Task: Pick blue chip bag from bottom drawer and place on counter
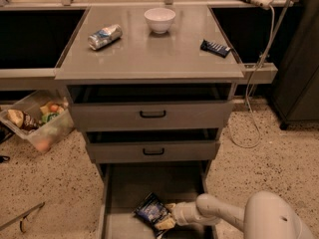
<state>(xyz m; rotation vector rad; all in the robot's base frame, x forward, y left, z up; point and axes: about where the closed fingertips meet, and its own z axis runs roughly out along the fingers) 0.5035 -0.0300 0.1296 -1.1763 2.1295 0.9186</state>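
Nearest me, the arm (222,214) reached in from the lower right, low over the open bottom drawer (124,190). The gripper (167,222) sat at the right edge of the blue chip bag (151,210), touching it; I could not tell whether it had a hold on the bag or merely rested against it. The bag lay crumpled on the drawer's floor, near the middle from left to right. Above it the middle drawer (153,151) and top drawer (152,114) each stood partly pulled out. To the left, on the floor, I saw a clear bin (37,121) of snacks. Farther back, the counter (149,56) carried a crushed can (104,36) at its left, a white bowl (159,20) at the rear middle, and a dark-blue bar (215,47) at its right.
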